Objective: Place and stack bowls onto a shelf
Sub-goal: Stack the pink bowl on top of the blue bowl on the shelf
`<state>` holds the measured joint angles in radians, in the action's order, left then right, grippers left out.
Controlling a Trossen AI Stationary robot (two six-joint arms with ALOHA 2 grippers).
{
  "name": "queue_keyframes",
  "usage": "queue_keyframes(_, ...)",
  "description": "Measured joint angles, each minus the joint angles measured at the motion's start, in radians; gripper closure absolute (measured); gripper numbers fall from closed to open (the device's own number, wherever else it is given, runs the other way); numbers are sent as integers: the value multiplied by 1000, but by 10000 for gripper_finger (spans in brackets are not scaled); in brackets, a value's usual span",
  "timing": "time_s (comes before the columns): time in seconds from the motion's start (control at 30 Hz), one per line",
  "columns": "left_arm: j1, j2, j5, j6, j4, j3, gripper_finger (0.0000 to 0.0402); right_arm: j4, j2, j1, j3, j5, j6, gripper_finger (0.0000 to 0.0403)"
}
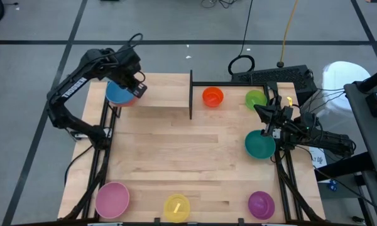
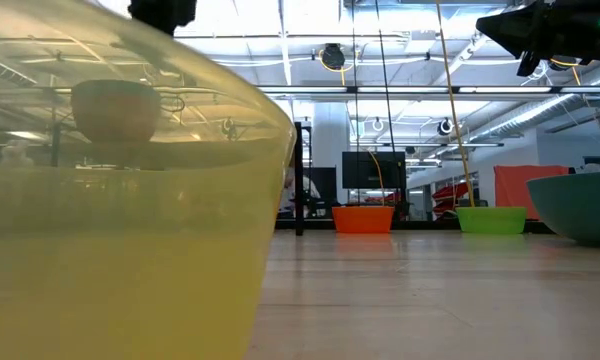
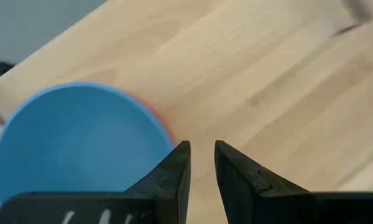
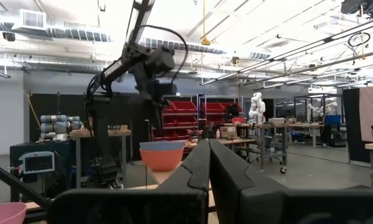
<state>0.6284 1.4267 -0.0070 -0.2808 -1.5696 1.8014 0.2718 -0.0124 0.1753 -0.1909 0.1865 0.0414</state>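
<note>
A blue bowl (image 1: 118, 94) sits nested in a red bowl, whose rim (image 3: 165, 124) peeks out beside it. The stack stands at the left end of the pale wood shelf (image 1: 163, 91), which has a black upright (image 1: 190, 94). My left gripper (image 3: 202, 163) hovers open just above the stack's rim, pointing steeply down, with nothing between its fingers. My right gripper (image 4: 208, 144) is shut and empty at the table's right edge, raised above the teal bowl (image 1: 259, 144). The right wrist view shows the stack (image 4: 161, 155) from the side, under the left arm.
An orange bowl (image 1: 213, 96) and a green bowl (image 1: 256, 98) stand at the far right. Pink (image 1: 112, 199), yellow (image 1: 176, 207) and purple (image 1: 261, 204) bowls line the near edge. The yellow bowl (image 2: 120, 220) fills the left of the low view.
</note>
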Motion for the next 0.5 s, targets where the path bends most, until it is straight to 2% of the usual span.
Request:
queue_keyframes(0.2,-138,-57,89,-41,-1,44,323,0,0,0,0,0,0,403)
queue_keyframes(0.5,-504,-116,104,-190,-3,41,323,0,0,0,0,-3,0,403)
